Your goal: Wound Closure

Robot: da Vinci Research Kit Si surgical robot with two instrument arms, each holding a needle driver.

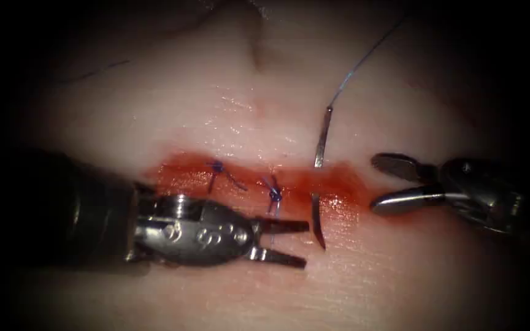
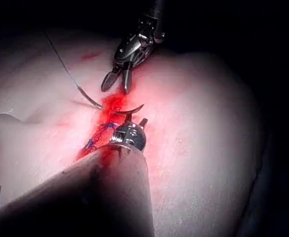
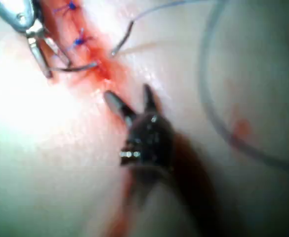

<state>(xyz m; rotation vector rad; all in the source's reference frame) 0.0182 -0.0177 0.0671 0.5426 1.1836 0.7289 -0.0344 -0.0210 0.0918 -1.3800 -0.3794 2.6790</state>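
left end effector (image 1: 307,243): jaws spread, holding nothing, tips just beside the needle's emerged point | right end effector (image 1: 383,183): jaws spread, empty, at the cut's right end | needle (image 1: 320,150): lodged across the cut in the tissue (image 1: 216,104), both ends showing | thread (image 1: 363,58): trails from its swaged end | two tied stitches (image 1: 274,193) lie left of it

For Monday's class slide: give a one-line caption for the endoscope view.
Needle lodged across the cut in the tissue; left gripper and right gripper open, holding nothing.

Needle (image 1: 320,178) lodged across cut (image 1: 259,181) in tissue (image 1: 216,104), both ends exposed; thread (image 1: 363,58) trailing.
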